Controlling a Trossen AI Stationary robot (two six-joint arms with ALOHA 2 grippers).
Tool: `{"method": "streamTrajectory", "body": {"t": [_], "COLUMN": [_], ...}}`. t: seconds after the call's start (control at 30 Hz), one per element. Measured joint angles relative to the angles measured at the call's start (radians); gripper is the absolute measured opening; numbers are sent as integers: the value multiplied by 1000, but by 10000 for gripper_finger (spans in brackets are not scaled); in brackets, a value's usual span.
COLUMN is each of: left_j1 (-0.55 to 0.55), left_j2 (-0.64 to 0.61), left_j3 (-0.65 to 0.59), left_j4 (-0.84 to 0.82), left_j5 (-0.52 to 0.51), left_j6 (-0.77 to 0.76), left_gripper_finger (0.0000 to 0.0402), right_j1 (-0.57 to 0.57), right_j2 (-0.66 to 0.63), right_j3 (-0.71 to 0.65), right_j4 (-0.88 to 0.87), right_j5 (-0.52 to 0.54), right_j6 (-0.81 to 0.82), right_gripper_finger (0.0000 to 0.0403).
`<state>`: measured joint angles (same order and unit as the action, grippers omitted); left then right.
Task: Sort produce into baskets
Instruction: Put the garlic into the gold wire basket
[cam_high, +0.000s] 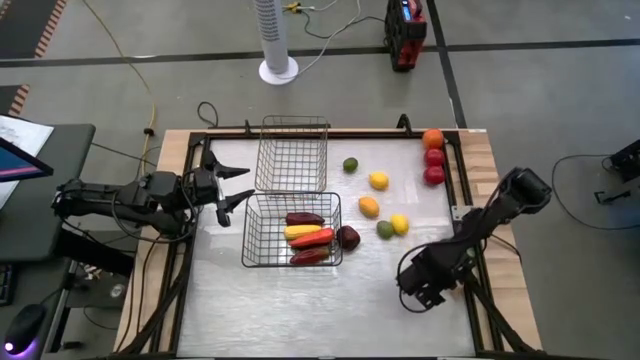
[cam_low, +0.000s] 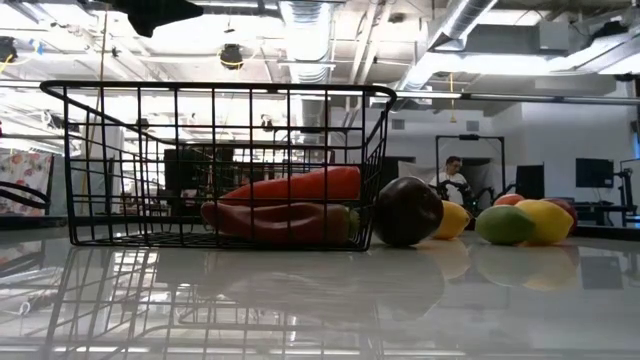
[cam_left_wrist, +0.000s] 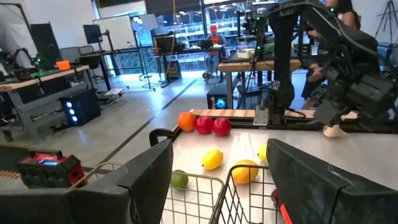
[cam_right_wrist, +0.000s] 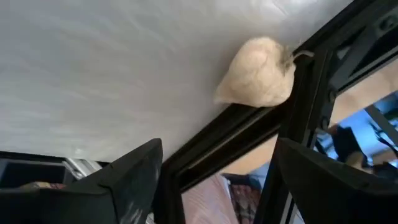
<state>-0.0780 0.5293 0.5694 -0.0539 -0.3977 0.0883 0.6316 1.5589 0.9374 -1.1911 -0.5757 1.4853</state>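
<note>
Two wire baskets are placed left of centre on the table (cam_high: 300, 310): the silvery basket (cam_high: 292, 152) at the far side and the darker basket (cam_high: 262, 232) in front of it, touching or nearly so. Four long pieces, red and yellow, are held in the darker basket. A dark purple round piece (cam_high: 347, 237) is seen just outside its right wall, touching or nearly touching the mesh.

Unsorted produce is spread to the right: a green piece (cam_high: 350, 165), three yellow or orange-yellow pieces (cam_high: 378, 180), a second green piece (cam_high: 385, 229), and an orange piece (cam_high: 432, 138) with two red ones (cam_high: 434, 175) against the far right rail.

The left gripper (cam_high: 235, 185) is held above the table just left of the baskets, fingers spread apart and empty. The right gripper (cam_right_wrist: 217, 174) is positioned at the near right edge, fingers apart and empty, with a pale garlic-like piece (cam_right_wrist: 258, 73) resting against the black frame rail ahead of it.

Hazards are judged as follows:
- The pale piece is wedged against the rail, so a finger may strike the frame or push the piece off the table.
- Round pieces may be rolled away by a glancing contact.
- A basket may be shoved if the left gripper is lowered close to the mesh.
</note>
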Motion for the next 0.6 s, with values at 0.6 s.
{"method": "streamTrajectory", "body": {"t": [0.6], "left_j1": [0], "left_j2": [0], "left_j3": [0], "left_j4": [3], "left_j5": [-2], "left_j6": [4], "left_gripper_finger": [249], "right_j1": [9], "right_j2": [8], "right_j3": [-174], "right_j4": [134], "right_j5": [2], "right_j6": [-80], "right_gripper_finger": [325]}}
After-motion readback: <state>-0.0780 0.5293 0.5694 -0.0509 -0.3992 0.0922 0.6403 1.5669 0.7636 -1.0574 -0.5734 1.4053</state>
